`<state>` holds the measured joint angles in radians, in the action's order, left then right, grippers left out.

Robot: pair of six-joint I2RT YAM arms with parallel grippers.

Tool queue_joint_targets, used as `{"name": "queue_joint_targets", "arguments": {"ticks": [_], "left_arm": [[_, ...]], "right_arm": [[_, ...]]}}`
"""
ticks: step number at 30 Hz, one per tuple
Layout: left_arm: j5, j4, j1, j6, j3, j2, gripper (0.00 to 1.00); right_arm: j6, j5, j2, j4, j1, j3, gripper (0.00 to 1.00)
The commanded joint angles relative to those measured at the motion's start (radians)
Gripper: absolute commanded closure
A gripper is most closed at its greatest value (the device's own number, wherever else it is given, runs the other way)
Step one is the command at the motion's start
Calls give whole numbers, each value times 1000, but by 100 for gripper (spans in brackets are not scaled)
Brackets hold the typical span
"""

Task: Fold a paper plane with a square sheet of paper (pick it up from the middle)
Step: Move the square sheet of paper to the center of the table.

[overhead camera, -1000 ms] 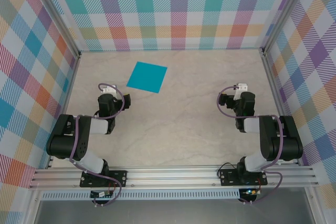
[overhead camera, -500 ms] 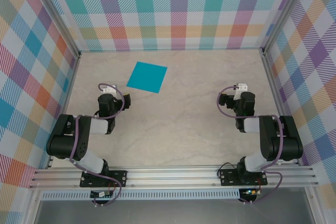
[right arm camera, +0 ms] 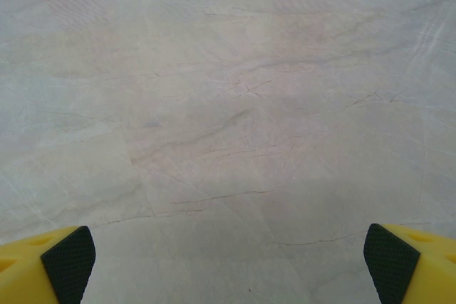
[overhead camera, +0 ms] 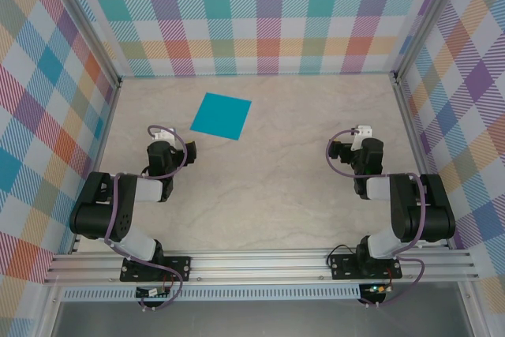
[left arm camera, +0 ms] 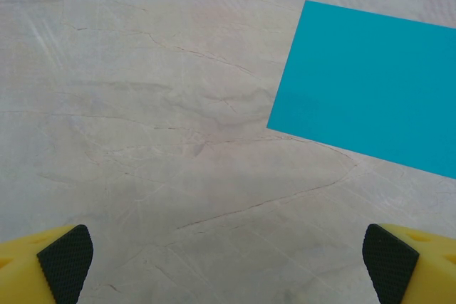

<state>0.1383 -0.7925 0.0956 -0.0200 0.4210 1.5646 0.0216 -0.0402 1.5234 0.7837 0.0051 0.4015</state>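
This is a robotics lab test cell: a marble-patterned worktop [overhead camera: 260, 203] is boxed in on three sides by checked printed panels [overhead camera: 268, 13] on aluminium frame posts [overhead camera: 81, 21], with a cabled left arm [overhead camera: 102, 211] and right arm [overhead camera: 402, 211] bolted to a slotted aluminium rail [overhead camera: 260, 262] at its near edge.

No legible text or labels.

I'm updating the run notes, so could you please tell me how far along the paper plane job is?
Done: nothing; the paper lies flat and uncreased on the table. In hand: nothing; the left gripper and right gripper are open and empty, neither touching the paper. Left: picking it up from the middle, then every fold.
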Motion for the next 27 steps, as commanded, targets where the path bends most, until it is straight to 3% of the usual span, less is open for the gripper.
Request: {"name": "queue_joint_targets", "arguments": {"ticks": [1,19,22,27], "left_arm": [[-18,-27,-17,-8,-5,2,0],[-20,-26,-17,-8,-5,2,0],[-20,-27,-16,-8,-5,2,0],[-95,-52,-17,-37,-27,-17,0]], "right_arm": [[12,17,-4,5,-4,19,0],[11,17,-3,9,-4,16,0],[-29,112,-4,-3,-4,23,0],[-44,127,-34,-2,2,10,0]]}}
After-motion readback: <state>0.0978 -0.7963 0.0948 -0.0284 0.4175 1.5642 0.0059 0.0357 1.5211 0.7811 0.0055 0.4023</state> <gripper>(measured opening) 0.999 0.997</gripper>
